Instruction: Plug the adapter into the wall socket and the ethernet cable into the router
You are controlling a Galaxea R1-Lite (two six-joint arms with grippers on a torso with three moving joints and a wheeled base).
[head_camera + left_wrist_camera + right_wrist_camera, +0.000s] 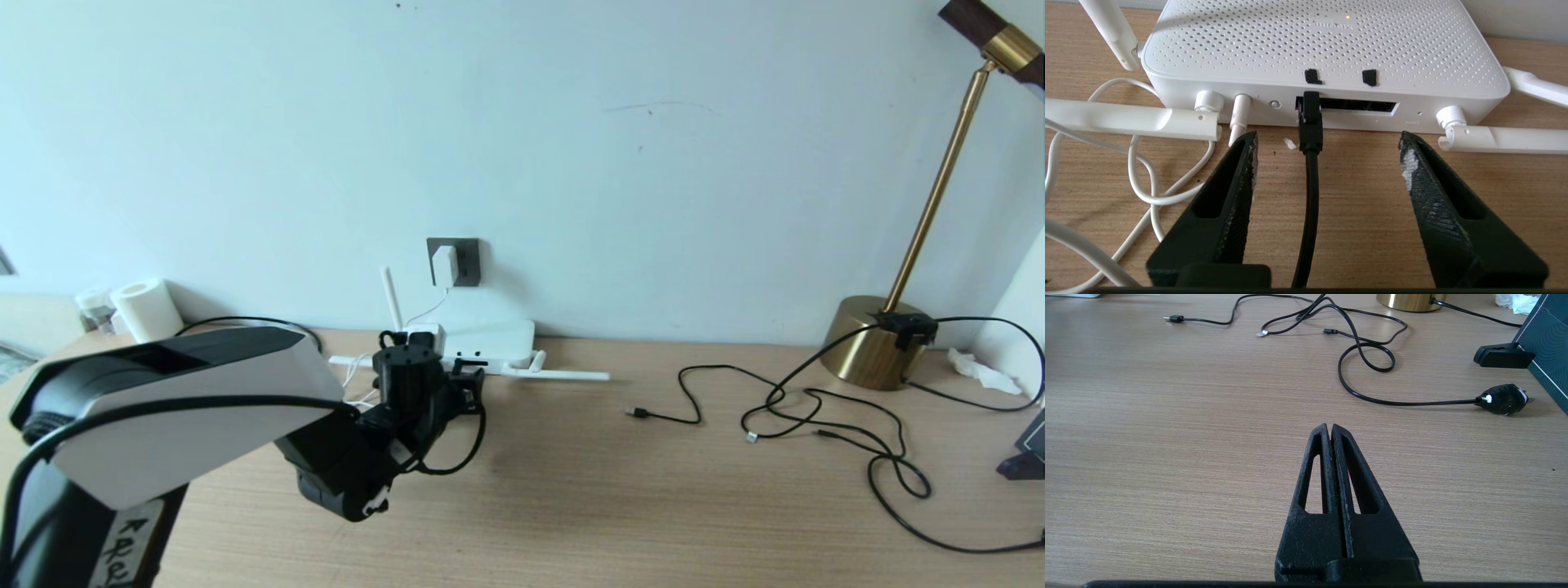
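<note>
At the router's [1327,45] port edge, our left gripper [1327,141] stands wide, straddling the ethernet cable [1310,134] it seems to have seated. The adapter [444,265] sits in the wall socket [465,260]; our right gripper [1330,430] rests closed.

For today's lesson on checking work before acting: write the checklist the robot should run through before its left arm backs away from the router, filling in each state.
1. Adapter in wall socket: ok.
2. Ethernet cable connector in router port: ok; fully clicked in: cannot tell.
3. Left gripper open, fingers clear of cable: ok.
4. White cord beside the left gripper, snag risk: cannot tell.
5. Right gripper shut, empty, over bare table: ok.
</note>
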